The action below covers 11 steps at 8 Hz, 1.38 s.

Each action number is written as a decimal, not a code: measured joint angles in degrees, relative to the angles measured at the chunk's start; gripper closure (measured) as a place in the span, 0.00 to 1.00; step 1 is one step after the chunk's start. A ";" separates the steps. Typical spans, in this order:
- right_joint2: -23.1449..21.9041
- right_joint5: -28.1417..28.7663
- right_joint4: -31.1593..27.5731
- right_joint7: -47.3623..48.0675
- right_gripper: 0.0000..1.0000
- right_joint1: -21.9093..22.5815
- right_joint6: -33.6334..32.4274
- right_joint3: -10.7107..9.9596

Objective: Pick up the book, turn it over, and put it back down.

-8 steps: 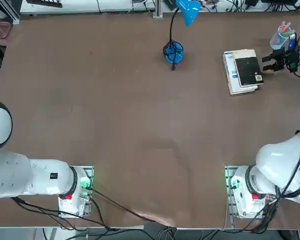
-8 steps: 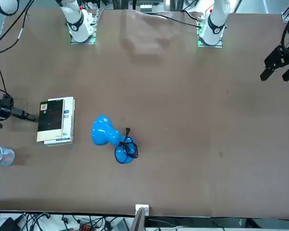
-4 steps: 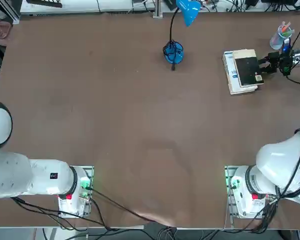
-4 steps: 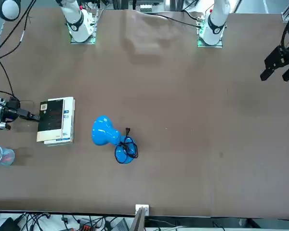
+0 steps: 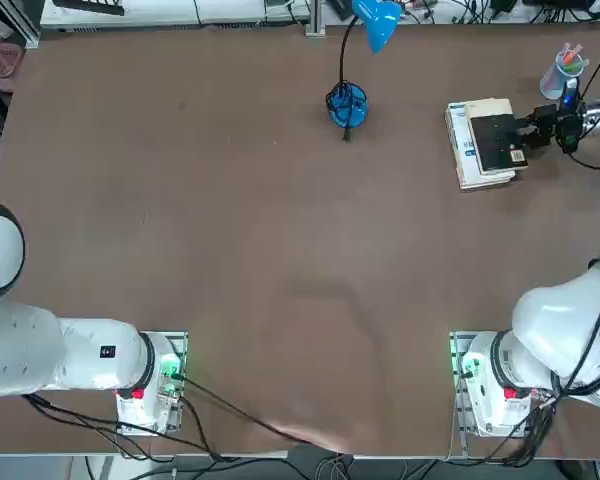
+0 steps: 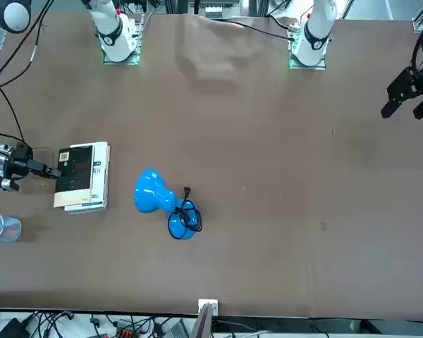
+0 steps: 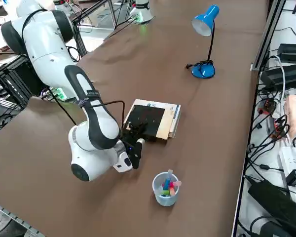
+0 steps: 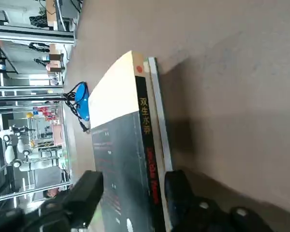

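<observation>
The book (image 5: 497,142) lies black face up on a white book (image 5: 467,146), long axis along the counter's right edge; the right gripper (image 5: 533,132) has advanced, fingers now apart astride its spine

Illumination is even and moderately bright across the brown table (image 5: 280,250), with no hard-edged shadows in the overhead and front views. A pale glossy sheen shows on the table near the arm bases in the front view. Green indicator lights glow at both bases. In the wrist view a soft dark shadow lies on the table beside the stacked book (image 8: 130,159), the near fingers (image 8: 82,195) are blurred, and the background is overexposed.
</observation>
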 joint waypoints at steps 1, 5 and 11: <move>0.34 0.32 0.14 -0.07 0.26 0.00 -0.25 0.03; 1.00 0.49 0.47 -1.17 0.59 -0.05 -0.84 0.04; 0.39 -1.20 6.86 -1.98 0.85 -0.85 -7.94 -0.27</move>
